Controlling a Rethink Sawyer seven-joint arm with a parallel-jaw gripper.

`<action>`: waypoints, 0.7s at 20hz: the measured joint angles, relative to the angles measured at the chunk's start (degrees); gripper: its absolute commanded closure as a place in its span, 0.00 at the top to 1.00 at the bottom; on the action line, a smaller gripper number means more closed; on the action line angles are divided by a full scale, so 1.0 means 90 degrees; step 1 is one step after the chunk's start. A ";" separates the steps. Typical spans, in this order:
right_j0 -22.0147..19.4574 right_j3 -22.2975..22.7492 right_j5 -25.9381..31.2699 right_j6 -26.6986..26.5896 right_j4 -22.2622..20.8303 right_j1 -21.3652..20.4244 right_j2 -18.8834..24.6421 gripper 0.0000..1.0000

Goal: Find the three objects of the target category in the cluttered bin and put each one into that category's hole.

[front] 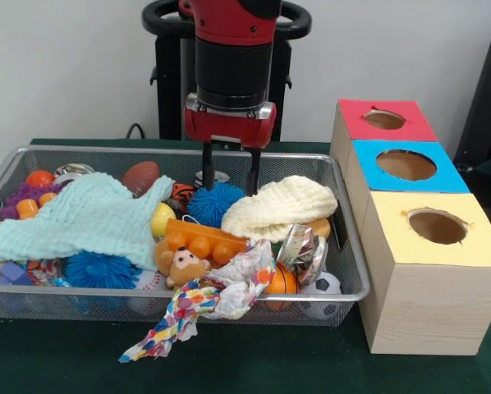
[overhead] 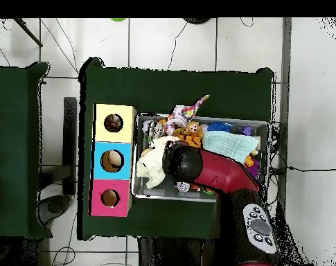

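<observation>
The wire mesh bin (front: 106, 150) is full of toys and cloths. One printed cloth (front: 176, 316) hangs over its near rim onto the table. Its crumpled other end (front: 244, 277) lies just inside. The hanging cloth also shows in the overhead view (overhead: 189, 109). My gripper (front: 229, 168) is open and empty, fingers pointing down just above a blue spiky ball (front: 214, 203) and the cream cloth (front: 278, 205), near the bin's back. The yellow-surround hole (front: 437, 226) tops the nearest part of the wooden box, right of the bin, and shows in the overhead view (overhead: 113, 122).
A large mint knitted cloth (front: 89, 217) covers the bin's left half. An orange brick (front: 204, 242), a monkey toy (front: 182, 264) and balls lie in the middle. Blue-surround (front: 406, 164) and red-surround (front: 384, 119) holes sit behind the yellow one. In the overhead view my arm (overhead: 219, 173) hides the gripper.
</observation>
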 measured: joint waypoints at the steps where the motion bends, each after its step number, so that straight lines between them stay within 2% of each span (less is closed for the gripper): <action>1: 0.0003 -0.0011 -0.0042 0.0000 0.0060 0.0019 0.0003 1.00; 14: 0.0263 -0.0662 -0.0370 0.0000 0.0828 0.0299 0.0016 1.00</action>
